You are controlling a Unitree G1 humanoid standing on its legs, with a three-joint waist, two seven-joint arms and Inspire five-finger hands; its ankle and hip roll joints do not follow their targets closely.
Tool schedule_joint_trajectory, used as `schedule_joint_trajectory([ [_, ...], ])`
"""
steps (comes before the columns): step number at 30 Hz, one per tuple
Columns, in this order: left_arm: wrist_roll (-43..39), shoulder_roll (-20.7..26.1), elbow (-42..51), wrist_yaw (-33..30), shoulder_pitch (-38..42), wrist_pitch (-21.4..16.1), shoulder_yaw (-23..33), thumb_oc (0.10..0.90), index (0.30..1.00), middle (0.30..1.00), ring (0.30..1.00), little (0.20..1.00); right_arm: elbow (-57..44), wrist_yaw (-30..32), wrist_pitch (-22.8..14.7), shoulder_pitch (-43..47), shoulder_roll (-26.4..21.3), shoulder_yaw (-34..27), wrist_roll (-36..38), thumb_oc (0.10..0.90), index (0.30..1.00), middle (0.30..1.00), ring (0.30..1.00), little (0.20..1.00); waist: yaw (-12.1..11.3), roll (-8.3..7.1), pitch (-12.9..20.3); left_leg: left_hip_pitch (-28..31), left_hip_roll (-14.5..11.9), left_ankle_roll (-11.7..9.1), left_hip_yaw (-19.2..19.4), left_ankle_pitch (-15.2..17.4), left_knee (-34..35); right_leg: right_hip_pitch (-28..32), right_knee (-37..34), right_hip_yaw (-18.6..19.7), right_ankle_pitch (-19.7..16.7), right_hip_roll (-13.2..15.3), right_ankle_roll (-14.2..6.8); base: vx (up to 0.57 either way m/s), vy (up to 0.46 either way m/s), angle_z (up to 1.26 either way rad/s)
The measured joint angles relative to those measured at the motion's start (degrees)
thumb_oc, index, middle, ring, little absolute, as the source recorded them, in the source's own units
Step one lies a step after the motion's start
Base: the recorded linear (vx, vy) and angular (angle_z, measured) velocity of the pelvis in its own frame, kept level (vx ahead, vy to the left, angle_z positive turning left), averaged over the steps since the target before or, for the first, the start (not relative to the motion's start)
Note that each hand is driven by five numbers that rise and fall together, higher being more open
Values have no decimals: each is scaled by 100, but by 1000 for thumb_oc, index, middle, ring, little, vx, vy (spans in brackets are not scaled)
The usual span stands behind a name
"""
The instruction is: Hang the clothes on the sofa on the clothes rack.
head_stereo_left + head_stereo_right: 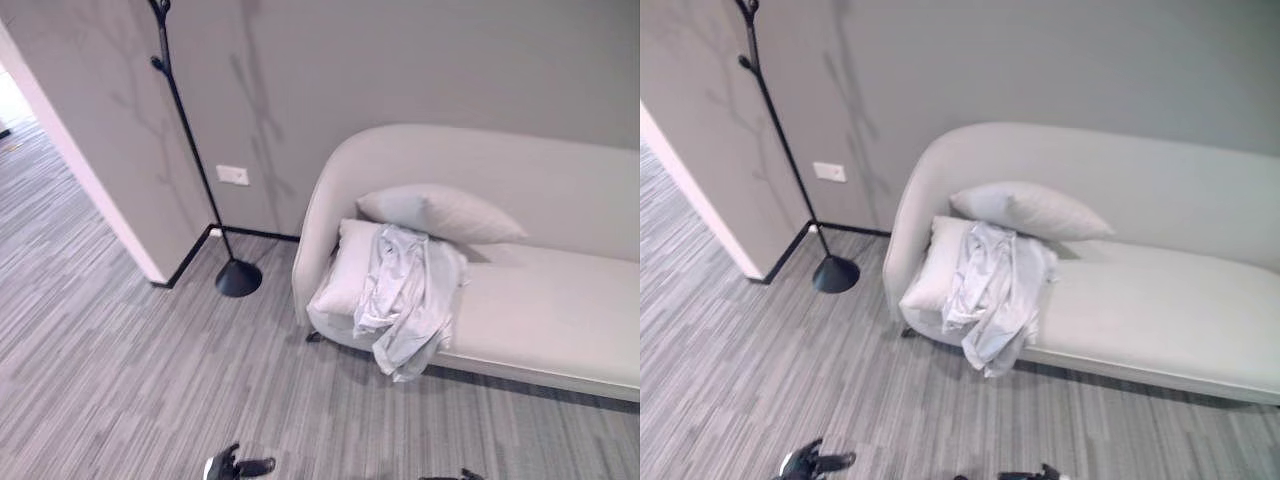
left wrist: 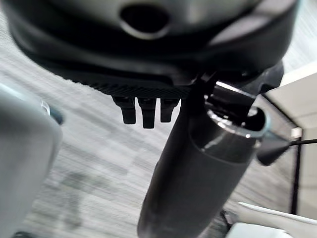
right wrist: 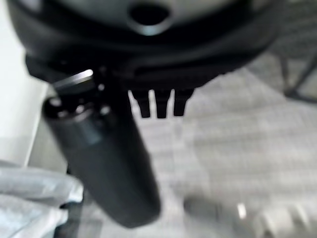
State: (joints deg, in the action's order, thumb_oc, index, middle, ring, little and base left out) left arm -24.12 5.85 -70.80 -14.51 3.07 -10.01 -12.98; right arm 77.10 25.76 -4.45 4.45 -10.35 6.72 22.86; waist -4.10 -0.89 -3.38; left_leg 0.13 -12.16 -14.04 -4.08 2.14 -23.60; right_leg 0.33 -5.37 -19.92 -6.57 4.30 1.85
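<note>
The pale garment (image 1: 405, 298) drapes over a cushion (image 1: 340, 270) at the sofa (image 1: 540, 300) end, ungrasped; the clothes rack (image 1: 195, 160) stands at ten o'clock; left hand (image 1: 232, 466) and right hand (image 1: 1025, 474) hang low, fingers relaxed, empty, since the approach is not yet made

Sofa (image 1: 540, 300) w/ pillows (image 1: 440, 212), shirt (image 1: 405, 290)
</note>
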Motion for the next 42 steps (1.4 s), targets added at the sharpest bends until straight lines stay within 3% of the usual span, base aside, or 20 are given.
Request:
schedule_joint_trajectory([
  [1, 13, -5, 42, -22, 47, 0, -91, 800, 900, 900, 900, 900, -25, 146, -24, -1, -15, -57, -8, 800, 900, 900, 900, 900, 59, -23, -45, -196, -110, 88, 456, 49, 57, 64, -56, -208, 124, 105, 14, 86, 72, 151],
  [2, 91, -7, 230, -85, 173, 6, -415, 800, 900, 900, 900, 900, 13, 378, -73, 0, -47, -236, 2, 800, 900, 900, 900, 900, 202, -93, -234, -474, -329, 304, 1507, 78, 847, 231, -49, -685, 217, 292, -67, 118, 67, 154],
  [4, 241, -66, 540, -100, 128, -63, -606, 800, 900, 900, 900, 900, -7, 575, -99, 50, -200, -524, 64, 800, 900, 900, 900, 900, 121, 54, -341, -596, -446, 325, 2325, -317, 2332, 194, -52, -843, 290, 281, -270, 109, 99, 89],
  [5, 234, -70, 494, -122, 92, -31, -523, 800, 900, 900, 900, 900, -105, 570, -107, 70, -268, -628, 93, 800, 900, 900, 900, 900, 150, 186, -364, -601, -509, 329, 2489, -525, 2689, 225, -52, -905, 271, 227, -353, 16, 165, -1],
  [7, 469, -98, -72, -184, 129, -6, -381, 800, 900, 900, 900, 900, -401, 725, -236, 136, -385, -721, 80, 800, 900, 900, 900, 900, 226, 418, -221, -455, -374, 440, 2217, -650, 2790, 225, -50, -776, 214, 231, -509, 20, 134, -46],
  [8, 627, -82, -253, -217, 74, 35, -383, 800, 900, 900, 900, 900, -515, 808, -255, 160, -445, -732, 71, 800, 900, 900, 900, 900, 249, 486, -169, -406, -191, 619, 2052, -989, 2866, 239, -42, -631, 169, 321, -681, 185, 112, -34],
  [9, 852, 99, -155, -257, -84, 63, -303, 800, 900, 900, 900, 900, -796, 846, -213, 40, -465, -860, 63, 800, 900, 900, 900, 900, 386, 324, -114, -369, 228, 828, 2023, -1153, 2904, 282, -43, -483, 147, 698, -945, 169, 85, -13],
  [11, 1072, 420, -80, -314, -221, 15, -23, 800, 900, 900, 900, 900, -1295, 885, -170, -50, -470, -848, -145, 800, 900, 900, 900, 900, 380, 36, -34, -303, 553, 967, 2090, -1099, 2872, 302, -6, -359, 66, 1015, -1073, 117, 37, 7],
  [12, 1142, 506, -78, -331, -235, 14, -24, 800, 900, 900, 900, 900, -1556, 888, -120, -32, -489, -868, -231, 800, 900, 900, 900, 900, 369, 7, -17, -305, 570, 999, 2086, -1075, 2872, 303, -5, -334, 63, 1033, -1070, 89, 6, -1],
  [14, 1425, 642, -61, -371, -275, 21, -61, 800, 900, 900, 900, 900, -2206, 909, -124, 269, -901, -959, -653, 800, 900, 900, 900, 900, 334, 75, -25, -301, 576, 1007, 2114, -1070, 2871, 296, -4, -320, 86, 1037, -1105, 85, -37, -3],
  [17, 1764, 554, 219, -365, -456, 16, -293, 800, 900, 900, 900, 900, -2173, 1167, -248, 943, -1555, -1260, -927, 800, 900, 900, 900, 900, 201, 146, -20, -274, 437, 975, 2119, -1085, 2872, 317, -3, -303, 131, 895, -1131, 75, -79, -4],
  [21, 1864, 594, 213, -361, -498, 19, -333, 800, 900, 900, 900, 900, -2132, 1398, -277, 1041, -1750, -1412, -1084, 800, 900, 900, 900, 900, 192, 119, -38, -278, 312, 880, 2077, -1137, 2872, 331, -6, -306, 193, 737, -1102, 28, -102, 0],
  [23, 1875, 615, 221, -364, -460, 10, -545, 800, 900, 900, 900, 900, -1712, 1406, -270, 1176, -1896, -1418, -1027, 800, 900, 900, 900, 900, 180, 175, -95, -374, 210, 798, 1996, -1195, 2872, 276, -12, -335, 234, 631, -1087, -27, -157, 8],
  [26, 1872, 618, 357, -365, -279, -34, -733, 800, 900, 900, 900, 900, -992, 1209, -299, 1612, -2105, -1336, -574, 800, 900, 900, 900, 900, 154, 390, -351, -751, 19, 723, 1898, -1346, 2814, -12, -3, -367, 208, 414, -1028, -59, -111, 6],
  [28, 1868, 528, 422, -326, -82, -112, -951, 800, 900, 900, 900, 900, -137, 599, -291, 2404, -2382, -1194, 224, 800, 900, 900, 900, 900, 173, 779, -750, -1020, -103, 713, 1766, -1502, 2823, -234, -3, -467, 132, 282, -921, -45, -86, 11],
  [30, 1859, 456, 432, -321, -56, -130, -948, 800, 900, 900, 900, 900, 142, 338, -270, 2650, -2415, -1065, 525, 800, 900, 900, 900, 900, 146, 898, -805, -1133, -120, 698, 1747, -1527, 2822, -322, -3, -498, 130, 258, -911, 28, -38, 10],
  [33, 1855, 421, 451, -291, -26, -149, -946, 800, 900, 900, 900, 900, 129, 124, -267, 2747, -2406, -1044, 717, 800, 900, 900, 900, 900, 130, 962, -858, -1163, -116, 692, 1741, -1540, 2868, -367, -4, -490, 124, 263, -883, 30, -46, 3],
  [36, 2080, 636, 1015, -244, -28, -162, -1231, 800, 900, 900, 900, 900, 369, 18, -261, 3167, -2644, -1070, 1010, 800, 900, 900, 900, 900, -61, 1051, -897, -1429, -83, 716, 1658, -1589, 2859, -563, 0, -592, 87, 277, -824, 4, -26, 14],
  [42, 2422, 640, 1125, -415, -18, -157, -1303, 800, 900, 900, 900, 900, -136, 133, -327, 3530, -2644, -916, 1013, 800, 900, 900, 900, 900, -149, 1013, -923, -1474, -57, 729, 1625, -1600, 2860, -532, 0, -710, 121, 293, -845, 12, -7, 10],
])
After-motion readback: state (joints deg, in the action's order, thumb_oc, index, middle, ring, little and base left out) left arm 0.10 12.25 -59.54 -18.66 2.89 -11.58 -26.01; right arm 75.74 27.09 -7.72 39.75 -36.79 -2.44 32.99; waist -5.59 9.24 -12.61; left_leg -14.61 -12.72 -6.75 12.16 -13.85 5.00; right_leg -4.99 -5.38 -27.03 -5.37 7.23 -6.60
